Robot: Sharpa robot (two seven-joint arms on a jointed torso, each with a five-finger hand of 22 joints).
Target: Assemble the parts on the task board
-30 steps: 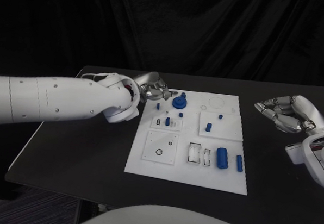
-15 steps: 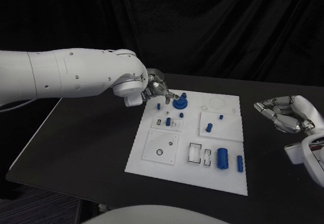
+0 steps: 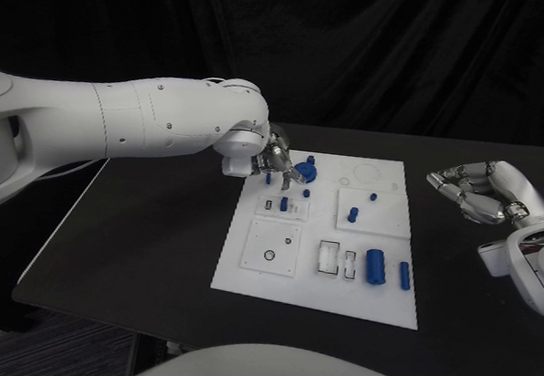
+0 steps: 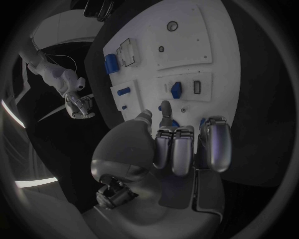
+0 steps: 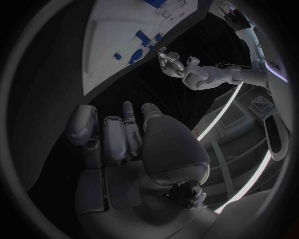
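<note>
White plastic, flat and rectangular, the task board (image 3: 317, 294) lies in the middle of my black tabletop (image 3: 133, 246), its long axis running away from me. On it, a thick blue cylinder (image 3: 374, 265) lies on its side near the front, its length along the board's long axis, and a thinner blue rod (image 3: 403, 275) lies just beside it, parallel, closer to the board's right edge. A short blue peg (image 3: 352, 215) lies on a raised white square further back. A round blue knob-like part (image 3: 304, 170) stands at the board's far left corner.

My left arm reaches in across the tabletop, and my left robot hand (image 3: 269, 162) hangs over that far left corner, just beside the blue knob, fingers (image 4: 173, 149) curled downward toward the board. I cannot tell whether they are pinching anything.

My right robot hand (image 3: 474, 193) is off the board, well to its right above the tabletop, fingers curled in on themselves with nothing in them.

I can read no writing on the board.
</note>
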